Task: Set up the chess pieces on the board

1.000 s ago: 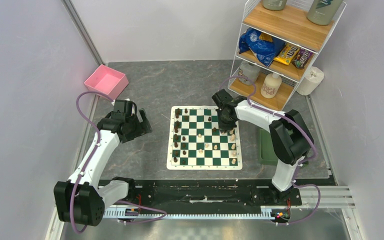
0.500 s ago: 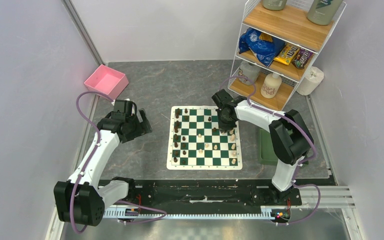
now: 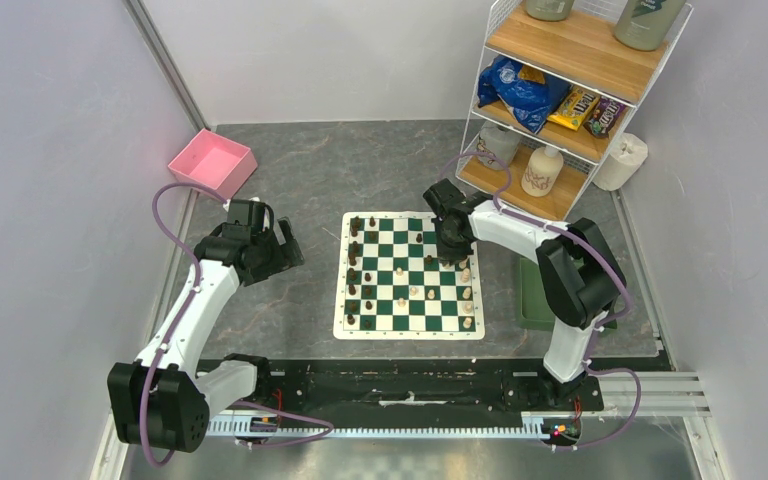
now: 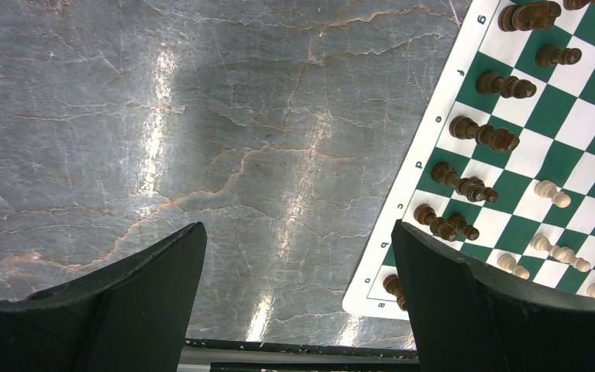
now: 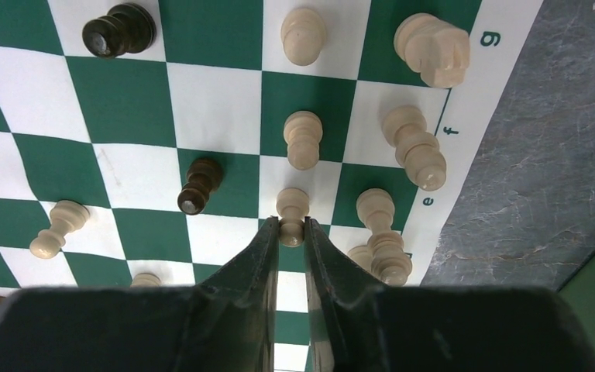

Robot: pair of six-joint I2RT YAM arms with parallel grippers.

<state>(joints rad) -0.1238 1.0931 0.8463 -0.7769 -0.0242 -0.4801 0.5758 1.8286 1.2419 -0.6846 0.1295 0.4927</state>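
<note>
The green-and-white board (image 3: 407, 276) lies at the table's middle, with dark pieces (image 3: 353, 270) along its left columns and pale pieces (image 3: 466, 294) toward its right. My right gripper (image 3: 451, 252) is low over the board's upper right part. In the right wrist view it (image 5: 291, 229) is shut on the head of a pale pawn (image 5: 292, 206) that stands by the e-file edge, with other pale pieces (image 5: 412, 147) and a dark pawn (image 5: 200, 183) near it. My left gripper (image 3: 285, 250) hangs open and empty over bare table left of the board (image 4: 465, 101).
A pink bin (image 3: 213, 162) sits at the back left. A wire shelf (image 3: 560, 95) with snacks and bottles stands at the back right. A green tray (image 3: 532, 295) lies right of the board, partly under my right arm. A white roll (image 3: 621, 160) stands beside the shelf.
</note>
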